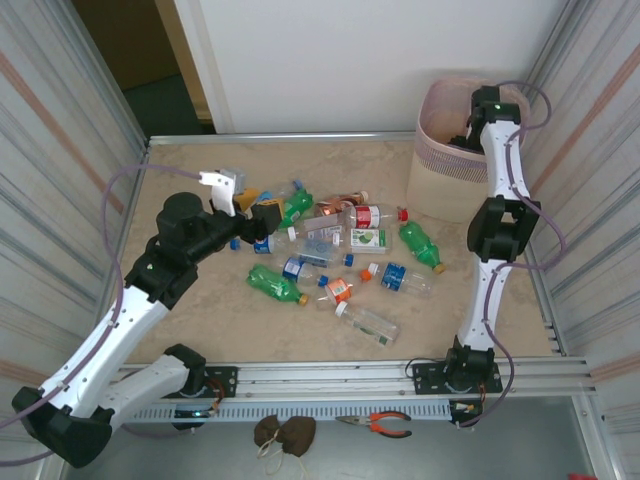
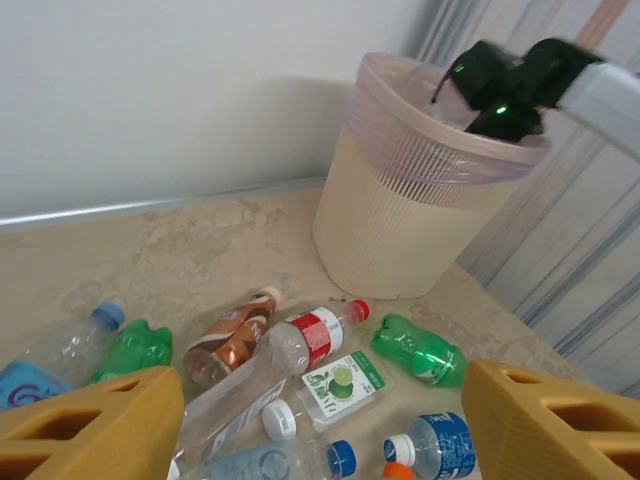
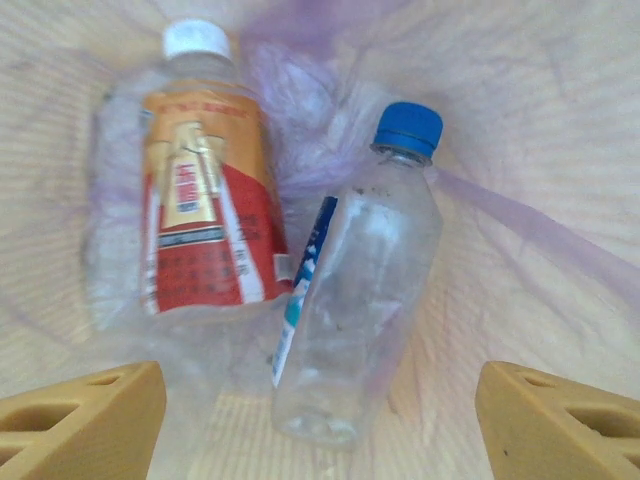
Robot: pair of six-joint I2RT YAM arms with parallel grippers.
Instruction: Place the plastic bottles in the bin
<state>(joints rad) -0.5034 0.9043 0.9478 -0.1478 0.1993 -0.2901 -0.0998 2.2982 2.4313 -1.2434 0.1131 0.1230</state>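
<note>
Top external: right gripper (image 1: 467, 135) sits in the bin (image 1: 440, 185) mouth, fingers spread wide, gripping nothing. Red-label bottle (image 3: 200, 210) and blue-cap bottle (image 3: 365, 290) lie on the bin bottom. Other plastic bottles (image 1: 340, 255) lie scattered on the table (image 1: 430, 320) left of the bin. Left gripper (image 1: 262, 215) is over them, farthest from the bin, fingers wide apart, empty.

- The right gripper (image 1: 464, 138) hangs inside the rim of the bin (image 1: 440, 185).
- The plastic bottles (image 1: 368, 240) lie scattered mid-table.
- The left gripper (image 1: 262, 218) is at the left edge of the pile.
</note>
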